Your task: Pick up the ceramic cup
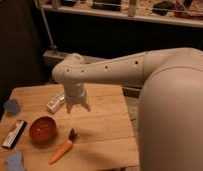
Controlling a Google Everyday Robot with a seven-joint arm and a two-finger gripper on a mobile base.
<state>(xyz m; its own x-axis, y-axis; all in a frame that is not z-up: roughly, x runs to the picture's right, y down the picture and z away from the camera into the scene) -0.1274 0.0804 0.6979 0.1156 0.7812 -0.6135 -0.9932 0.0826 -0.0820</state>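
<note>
The ceramic cup [12, 106] is small, squat and dull blue-grey. It sits at the far left edge of the wooden table [105, 125]. My gripper [77, 106] hangs from the white arm above the middle of the table, well to the right of the cup and apart from it. It points down and holds nothing that I can see. The orange-red bowl [43, 129] stands between them, nearer the front.
A carrot [62, 149] lies right of the bowl. A white packet [55, 102] lies just left of the gripper. A black and white bar [14, 134] and a pale blue flat piece [15, 161] lie at the front left. A dark shelf unit stands behind the table.
</note>
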